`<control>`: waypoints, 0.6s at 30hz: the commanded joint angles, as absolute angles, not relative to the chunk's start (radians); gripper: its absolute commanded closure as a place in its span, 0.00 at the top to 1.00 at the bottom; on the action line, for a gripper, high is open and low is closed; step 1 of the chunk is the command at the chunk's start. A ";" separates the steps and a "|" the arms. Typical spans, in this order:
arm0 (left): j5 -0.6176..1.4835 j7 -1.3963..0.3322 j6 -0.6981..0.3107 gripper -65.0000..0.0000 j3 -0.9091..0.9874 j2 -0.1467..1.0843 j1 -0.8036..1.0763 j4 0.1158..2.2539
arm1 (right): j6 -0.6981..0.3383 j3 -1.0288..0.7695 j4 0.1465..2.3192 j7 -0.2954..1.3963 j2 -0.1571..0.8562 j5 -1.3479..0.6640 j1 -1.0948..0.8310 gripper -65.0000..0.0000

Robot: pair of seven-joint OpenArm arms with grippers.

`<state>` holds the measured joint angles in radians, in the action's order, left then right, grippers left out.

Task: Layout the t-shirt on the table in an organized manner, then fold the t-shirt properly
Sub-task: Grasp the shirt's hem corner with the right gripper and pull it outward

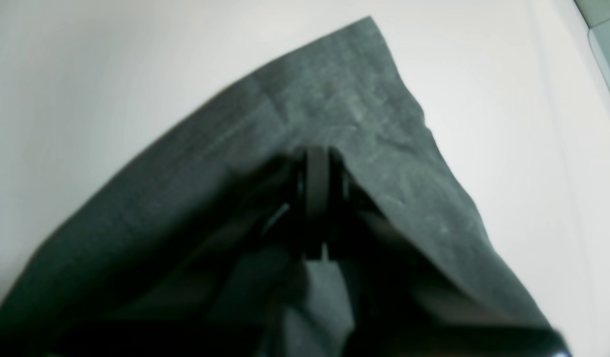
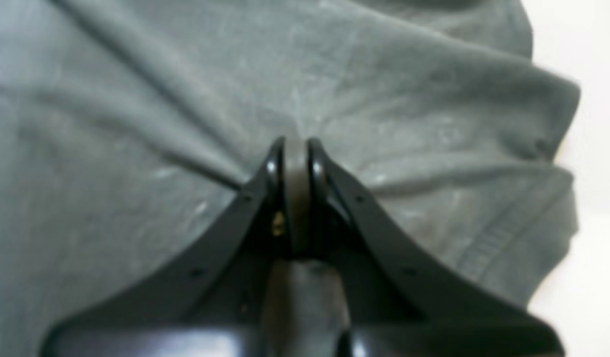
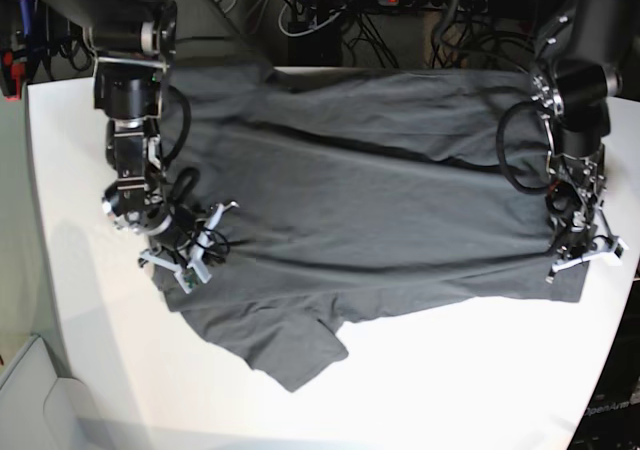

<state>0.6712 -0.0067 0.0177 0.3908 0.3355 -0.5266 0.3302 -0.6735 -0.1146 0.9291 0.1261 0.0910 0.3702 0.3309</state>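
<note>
left tool (image 1: 317, 198) pinches t-shirt (image 3: 380, 200) | fingertips blurred | right tool (image 2: 296, 188) likewise

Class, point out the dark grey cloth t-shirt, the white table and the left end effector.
Dark charcoal-grey cloth t-shirt (image 3: 370, 200): base view, mid-body.
Smooth white table (image 3: 450, 370): base view, bare near surface.
Left end effector (image 1: 317, 163): left wrist view, closed fingertips.

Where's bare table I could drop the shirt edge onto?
Bare table lies along the near edge, below the t-shirt, and in a strip left of the right gripper. The far edge is crowded; the left gripper pins the other corner.
</note>
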 commanded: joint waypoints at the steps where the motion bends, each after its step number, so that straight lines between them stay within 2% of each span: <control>1: 0.667 -0.099 0.088 0.00 0.390 0.328 -0.512 0.315 | -0.698 -0.079 0.967 0.236 0.091 0.423 0.305 0.00; 9: 0.665 -0.099 0.088 0.00 0.389 0.317 -0.513 0.315 | -0.698 0.122 1.270 0.392 0.111 0.423 0.159 0.00; 18: 0.667 -0.099 0.088 0.00 0.389 0.320 -0.513 0.315 | -0.698 0.147 1.314 0.450 0.154 0.424 0.205 0.00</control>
